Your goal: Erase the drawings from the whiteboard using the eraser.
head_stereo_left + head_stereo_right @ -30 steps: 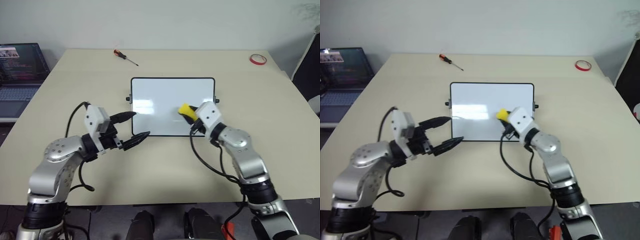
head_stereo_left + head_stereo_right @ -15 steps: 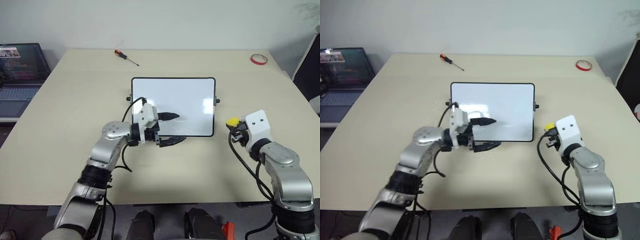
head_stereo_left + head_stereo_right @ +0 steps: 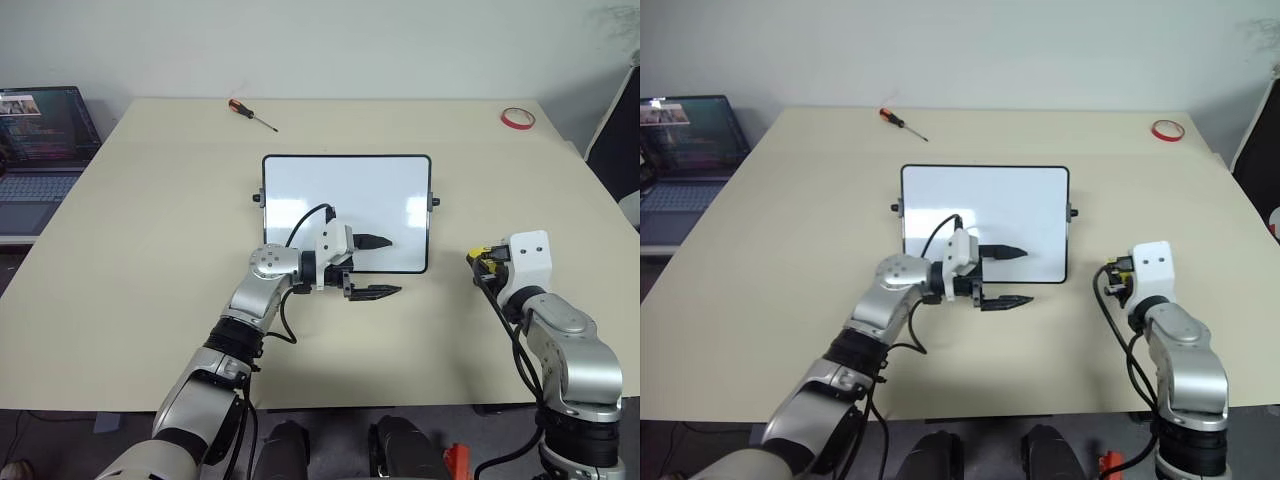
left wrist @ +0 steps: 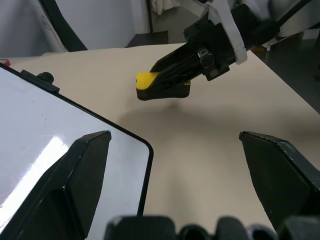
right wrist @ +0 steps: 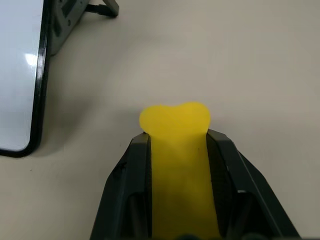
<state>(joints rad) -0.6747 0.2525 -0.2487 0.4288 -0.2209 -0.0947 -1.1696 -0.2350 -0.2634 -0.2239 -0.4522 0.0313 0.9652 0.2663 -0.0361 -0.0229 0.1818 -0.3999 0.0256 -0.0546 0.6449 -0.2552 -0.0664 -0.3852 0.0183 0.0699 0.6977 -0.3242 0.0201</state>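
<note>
Right wrist view shows the right end effector [image 5: 175,145] clamped on the yellow eraser [image 5: 176,150], which sits above the bench [image 3: 150,220], just beside the whiteboard's [image 3: 340,190] right edge. At the whiteboard's near edge, the left end effector [image 3: 385,266] has its fingers spread apart, holding nothing. The whiteboard surface looks clean.

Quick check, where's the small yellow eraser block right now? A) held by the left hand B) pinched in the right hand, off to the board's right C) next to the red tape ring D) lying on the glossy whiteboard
B: the small yellow eraser block sits clamped between the right hand fingers, over bare table to the right of the black-framed glossy whiteboard.
</note>
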